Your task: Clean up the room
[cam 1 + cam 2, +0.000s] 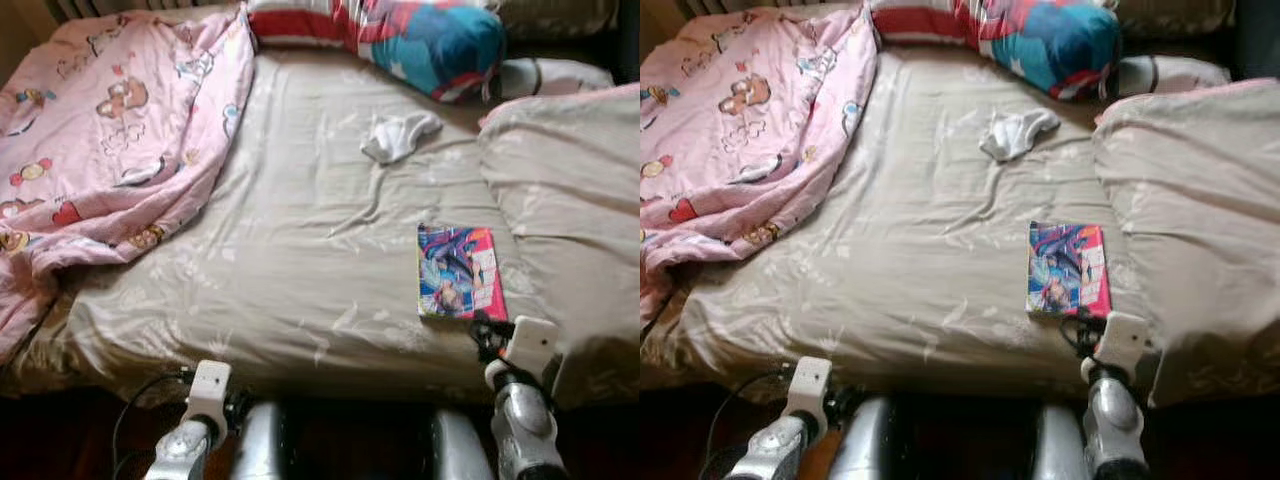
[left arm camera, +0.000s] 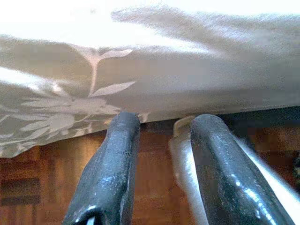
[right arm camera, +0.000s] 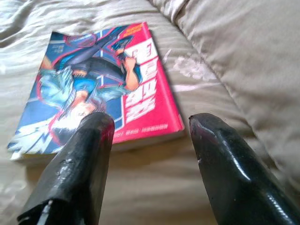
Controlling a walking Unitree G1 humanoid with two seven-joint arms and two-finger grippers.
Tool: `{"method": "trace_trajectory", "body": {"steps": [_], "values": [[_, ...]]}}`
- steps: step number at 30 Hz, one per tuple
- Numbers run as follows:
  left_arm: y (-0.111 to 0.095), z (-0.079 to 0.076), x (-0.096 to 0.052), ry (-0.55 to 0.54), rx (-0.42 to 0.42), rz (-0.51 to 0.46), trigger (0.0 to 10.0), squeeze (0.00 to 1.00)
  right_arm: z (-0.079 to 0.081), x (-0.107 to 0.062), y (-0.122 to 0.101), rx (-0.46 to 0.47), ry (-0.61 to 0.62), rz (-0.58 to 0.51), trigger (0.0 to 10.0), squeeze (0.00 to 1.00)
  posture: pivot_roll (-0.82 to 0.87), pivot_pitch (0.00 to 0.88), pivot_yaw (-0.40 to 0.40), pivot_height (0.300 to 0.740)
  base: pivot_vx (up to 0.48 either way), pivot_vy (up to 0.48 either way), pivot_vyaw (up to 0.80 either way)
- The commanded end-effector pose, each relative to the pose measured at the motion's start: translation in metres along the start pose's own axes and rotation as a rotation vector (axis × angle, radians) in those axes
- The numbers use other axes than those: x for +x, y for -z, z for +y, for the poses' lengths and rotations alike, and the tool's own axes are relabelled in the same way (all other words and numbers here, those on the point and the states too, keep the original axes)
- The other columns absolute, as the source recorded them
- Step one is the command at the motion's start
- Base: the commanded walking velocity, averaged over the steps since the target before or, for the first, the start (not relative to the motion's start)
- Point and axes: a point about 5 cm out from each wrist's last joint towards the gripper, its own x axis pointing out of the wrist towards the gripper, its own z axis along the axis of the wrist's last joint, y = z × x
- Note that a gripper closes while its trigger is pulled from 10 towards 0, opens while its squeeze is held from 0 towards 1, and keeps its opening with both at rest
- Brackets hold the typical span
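Fingers of the right claw (image 3: 150,140) spread wide just short of the comic book (image 3: 101,89) on the bed (image 1: 300,260), gripping nothing; left claw (image 2: 161,140) likewise parted.

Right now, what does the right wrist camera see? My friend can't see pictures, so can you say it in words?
A colourful comic book with a red and blue cover lies flat on a beige bed sheet, just beyond the right hand, whose two black fingers are spread open and not touching it. A beige quilt sits beside the book.

Home bedroom: bed (image 1: 300,250), pink quilt (image 1: 110,130)
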Motion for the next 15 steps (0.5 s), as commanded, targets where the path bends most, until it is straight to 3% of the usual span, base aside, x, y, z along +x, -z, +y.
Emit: {"method": "trace_trajectory", "body": {"steps": [1, 12, 15], "values": [[0.01, 0.002, -0.003, -0.023, -0.028, 0.052, 10.0, 0.0, 0.005, -0.007, 0.013, -0.007, -0.03, 0.059, 10.0, 0.0, -0.05, 0.093, 0.08, 0.599, 0.0, 0.0, 0.0], [0.008, -0.003, 0.0, -0.028, -0.048, 0.052, 10.0, 0.0, 0.02, -0.004, 0.012, -0.015, -0.084, 0.074, 10.0, 0.0, -0.05, 0.07, 0.065, 0.599, 0.0, 0.0, 0.0], [0.007, -0.003, 0.0, -0.03, -0.051, 0.051, 10.0, 0.0, 0.02, -0.003, 0.013, -0.037, -0.088, 0.084, 10.0, 0.0, -0.05, 0.058, 0.068, 0.623, 0.0, 0.0, 0.0]]}}
